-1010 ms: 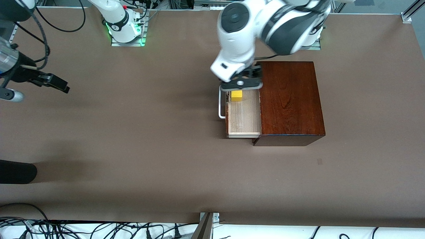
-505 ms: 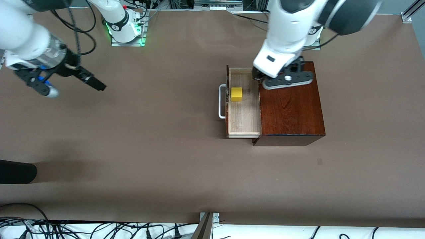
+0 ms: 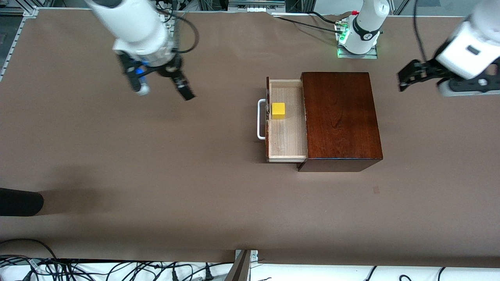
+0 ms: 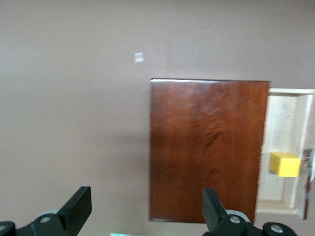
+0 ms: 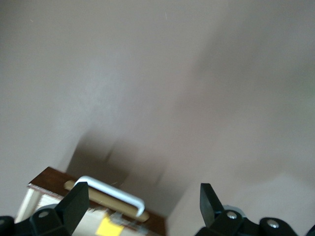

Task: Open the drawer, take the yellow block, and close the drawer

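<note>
The drawer stands pulled out of the dark mahogany box, its white handle toward the right arm's end of the table. The yellow block lies in the tray, by the drawer front. My right gripper is open and empty in the air over bare table, toward the right arm's end from the handle. Its wrist view shows the handle and the block. My left gripper is open and empty over bare table at the left arm's end. Its wrist view shows the box, the tray and the block.
A dark rounded object juts in at the table's edge at the right arm's end. Cables run along the edge nearest the front camera. The arm bases stand at the table's farthest edge.
My left gripper has left the spot over the drawer and swung out past the box. My right gripper has swung in toward the drawer. Drawer and block have not moved.
</note>
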Tool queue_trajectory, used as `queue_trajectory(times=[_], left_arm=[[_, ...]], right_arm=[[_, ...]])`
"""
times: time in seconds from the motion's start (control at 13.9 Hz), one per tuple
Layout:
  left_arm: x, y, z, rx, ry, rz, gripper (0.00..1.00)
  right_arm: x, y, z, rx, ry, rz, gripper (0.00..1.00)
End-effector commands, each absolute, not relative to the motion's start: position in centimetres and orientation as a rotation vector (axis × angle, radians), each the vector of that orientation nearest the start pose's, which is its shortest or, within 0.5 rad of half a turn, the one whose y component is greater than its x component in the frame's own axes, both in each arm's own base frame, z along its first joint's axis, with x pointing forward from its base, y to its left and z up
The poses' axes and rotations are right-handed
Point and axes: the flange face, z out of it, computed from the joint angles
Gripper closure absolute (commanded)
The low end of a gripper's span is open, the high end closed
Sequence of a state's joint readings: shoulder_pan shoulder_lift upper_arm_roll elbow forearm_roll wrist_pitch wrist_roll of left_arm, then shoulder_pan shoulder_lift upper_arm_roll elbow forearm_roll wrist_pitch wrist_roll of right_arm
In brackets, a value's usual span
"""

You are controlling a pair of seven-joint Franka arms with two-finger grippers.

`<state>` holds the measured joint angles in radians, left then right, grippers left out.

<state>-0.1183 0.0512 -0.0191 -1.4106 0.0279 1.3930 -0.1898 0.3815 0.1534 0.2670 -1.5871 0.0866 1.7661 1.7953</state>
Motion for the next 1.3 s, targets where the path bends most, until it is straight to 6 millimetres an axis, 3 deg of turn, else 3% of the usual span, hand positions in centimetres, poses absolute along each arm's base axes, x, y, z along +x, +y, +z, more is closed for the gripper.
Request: queue_trajectory(times=[0.0, 0.14, 0.36, 0.5, 0.87, 1.23], left_arm=[[52.9, -5.0, 63.5, -3.123, -0.085, 0.103, 0.00], [53.3, -3.3, 62.1, -3.126, -0.086, 0.090, 0.00], [54.0, -0.6, 61.6, -3.127, -0.142, 0.103, 0.00], [54.2, -0.7, 61.4, -3.128, -0.123, 0.110, 0.00], [54.3, -1.0, 61.6, -3.128, -0.132, 0.098, 0.00], [55.3, -0.4, 62.2, -3.127, -0.135, 0.052, 0.00]], right_arm=[[46.3, 43.9, 51.4, -2.399, 1.898, 0.174, 0.00], [44.6, 49.2, 49.2, -2.271, 1.999, 0.184, 0.00], [43.6, 56.0, 46.3, -2.185, 2.079, 0.163, 0.00], [43.0, 58.8, 44.1, -2.163, 2.106, 0.120, 0.00], [42.6, 61.3, 39.6, -2.146, 2.096, 0.137, 0.00], [43.4, 61.6, 36.6, -2.145, 2.091, 0.101, 0.00]])
